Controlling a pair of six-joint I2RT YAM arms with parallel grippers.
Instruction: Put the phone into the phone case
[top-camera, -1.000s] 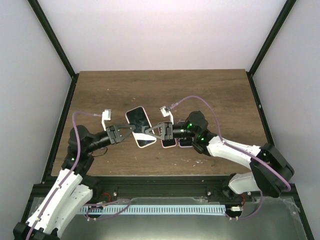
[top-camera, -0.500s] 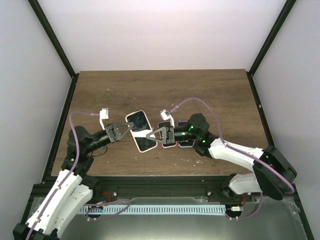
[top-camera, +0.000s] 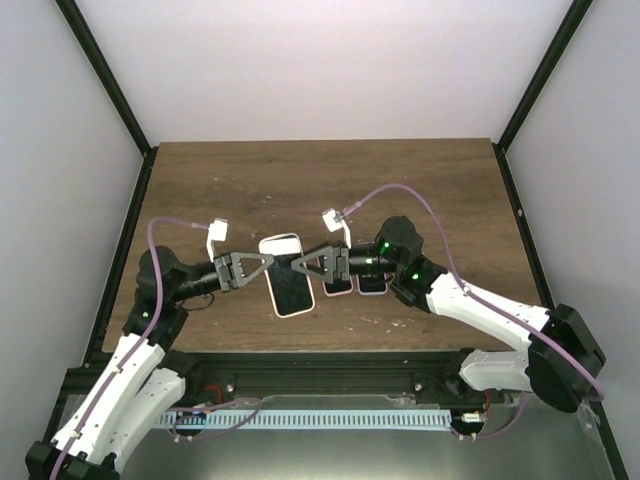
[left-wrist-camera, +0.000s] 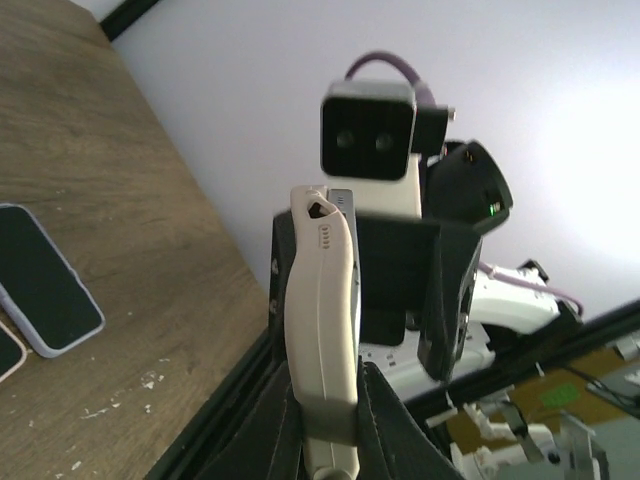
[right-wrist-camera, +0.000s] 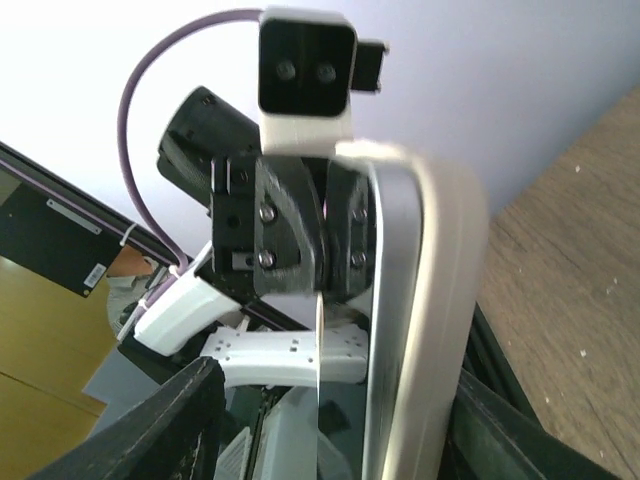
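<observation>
A dark-screened phone in a white case (top-camera: 287, 276) is held above the table's near middle. My left gripper (top-camera: 266, 267) is shut on its left edge. In the left wrist view the white case edge (left-wrist-camera: 322, 300) stands upright, pinched between my left gripper (left-wrist-camera: 328, 405). My right gripper (top-camera: 299, 266) is at the phone's right edge. In the right wrist view the case edge (right-wrist-camera: 440, 300) stands between my right gripper (right-wrist-camera: 340, 425), whose jaws are spread wide; the case sits close to the right finger (right-wrist-camera: 525, 435), far from the left finger (right-wrist-camera: 165, 425).
Two more dark-screened, pale-rimmed phones or cases (top-camera: 338, 285) (top-camera: 372, 284) lie side by side on the wooden table (top-camera: 420, 190) under the right arm. They also show in the left wrist view (left-wrist-camera: 45, 290). A black frame rail (top-camera: 300, 362) borders the table's near edge.
The held phone has turned from a slant to nearly straight and shifted a little right and toward the near edge. Both grippers stayed nearly in place.
</observation>
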